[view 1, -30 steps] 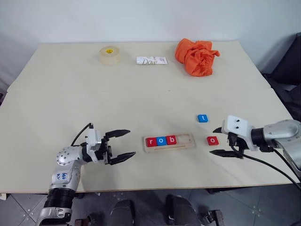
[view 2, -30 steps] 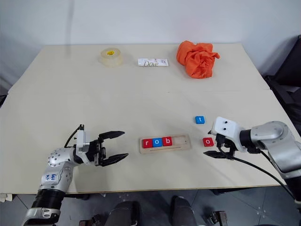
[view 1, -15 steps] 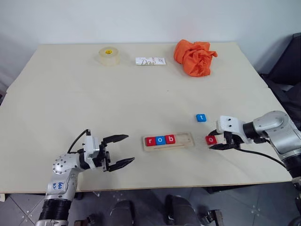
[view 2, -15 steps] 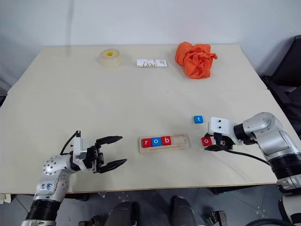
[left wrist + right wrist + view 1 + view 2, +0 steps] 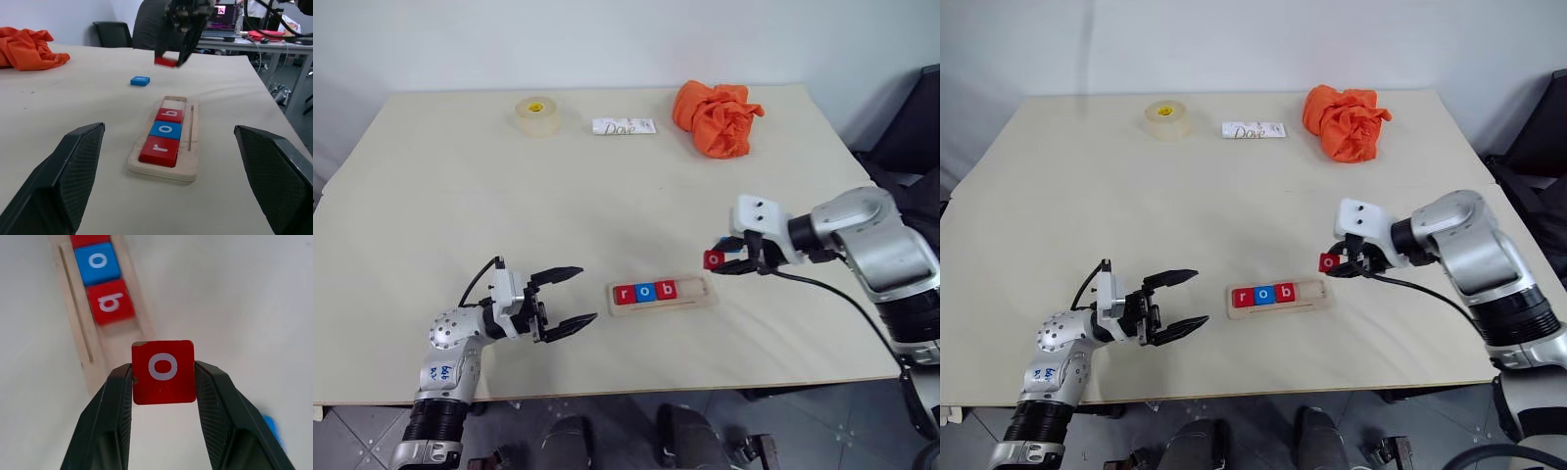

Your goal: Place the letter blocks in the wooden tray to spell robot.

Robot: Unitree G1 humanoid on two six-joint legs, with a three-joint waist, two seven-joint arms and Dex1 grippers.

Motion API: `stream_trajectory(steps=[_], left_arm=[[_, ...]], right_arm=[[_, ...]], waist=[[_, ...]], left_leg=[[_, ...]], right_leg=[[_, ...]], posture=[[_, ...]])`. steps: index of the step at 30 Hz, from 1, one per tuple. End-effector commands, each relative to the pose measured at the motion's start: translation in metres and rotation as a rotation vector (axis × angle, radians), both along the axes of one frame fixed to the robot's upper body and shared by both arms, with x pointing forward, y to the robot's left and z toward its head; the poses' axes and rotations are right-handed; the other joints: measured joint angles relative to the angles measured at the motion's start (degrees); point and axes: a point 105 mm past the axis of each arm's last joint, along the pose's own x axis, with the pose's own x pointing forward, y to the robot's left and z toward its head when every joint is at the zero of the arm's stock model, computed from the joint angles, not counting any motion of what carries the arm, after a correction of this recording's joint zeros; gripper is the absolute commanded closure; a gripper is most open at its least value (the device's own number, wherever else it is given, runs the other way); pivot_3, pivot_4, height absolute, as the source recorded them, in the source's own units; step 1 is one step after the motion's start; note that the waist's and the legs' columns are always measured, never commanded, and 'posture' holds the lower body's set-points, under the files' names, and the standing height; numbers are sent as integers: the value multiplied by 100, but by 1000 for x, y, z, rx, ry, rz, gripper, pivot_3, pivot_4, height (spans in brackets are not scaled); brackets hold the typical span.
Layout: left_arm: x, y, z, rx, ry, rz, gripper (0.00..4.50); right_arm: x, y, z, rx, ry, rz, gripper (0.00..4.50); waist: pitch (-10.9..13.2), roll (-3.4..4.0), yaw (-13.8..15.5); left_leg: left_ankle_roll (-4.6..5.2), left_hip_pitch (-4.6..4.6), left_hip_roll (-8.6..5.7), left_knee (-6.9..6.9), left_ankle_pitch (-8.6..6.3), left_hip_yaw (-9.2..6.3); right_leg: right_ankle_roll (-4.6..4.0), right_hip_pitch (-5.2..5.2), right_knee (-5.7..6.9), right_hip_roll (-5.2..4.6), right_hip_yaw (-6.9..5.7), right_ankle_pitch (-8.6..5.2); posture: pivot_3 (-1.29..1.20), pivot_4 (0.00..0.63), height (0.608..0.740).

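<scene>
The right claw [image 5: 164, 382] is clamped on a red "o" block [image 5: 163, 371], holding it up off the counter [image 5: 509, 215] just past the empty right end of the wooden tray [image 5: 663, 293]. In the tray sit a red "r" [image 5: 625, 294], a blue "o" [image 5: 646, 292] and a red "b" [image 5: 668, 290], side by side at its left end. The blue block [image 5: 140, 81], probably the "t", lies on the counter beyond the tray. The left claw [image 5: 564, 301] hangs spread wide and empty, left of the tray.
</scene>
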Motion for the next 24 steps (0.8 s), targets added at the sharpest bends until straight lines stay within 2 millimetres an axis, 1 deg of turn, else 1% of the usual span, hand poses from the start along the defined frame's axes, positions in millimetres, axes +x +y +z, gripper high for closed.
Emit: stream_trajectory(steps=[1,3,7,12,16,24], left_arm=[[-1,0,4,-11,-28,0,0],[-1,2,4,-9,-31,9,0],[-3,3,3,-9,-32,19,0],[-7,3,2,-12,-31,25,0],[-9,9,1,-3,-29,41,0],[-11,10,2,0,-32,60,0]], right_arm=[[-2,6,3,-39,-24,26,3045],[-1,11,-4,-65,-18,30,3045],[3,17,-11,-95,-21,40,3045],[2,25,-15,-102,-10,74,3045],[3,34,-15,-97,-12,101,3045],[0,36,-22,-130,4,141,3045]], waist=[[0,0,1],[0,0,-6],[0,0,-20],[0,0,-20],[0,0,-19],[0,0,-19]], left_leg=[[0,-1,-2,0,0,2],[1,0,-2,0,-1,3],[0,1,-1,0,0,3],[0,1,0,0,0,3],[0,1,0,0,0,3],[0,1,0,1,0,3]], right_leg=[[0,-1,0,-2,0,0],[0,-1,-2,-2,1,0],[0,-2,2,-1,1,0],[0,-3,4,1,1,0],[0,-2,4,0,1,0],[0,-2,5,0,1,0]], posture=[[0,150,740],[0,150,740],[0,150,740],[0,150,740],[0,150,740],[0,150,740]])
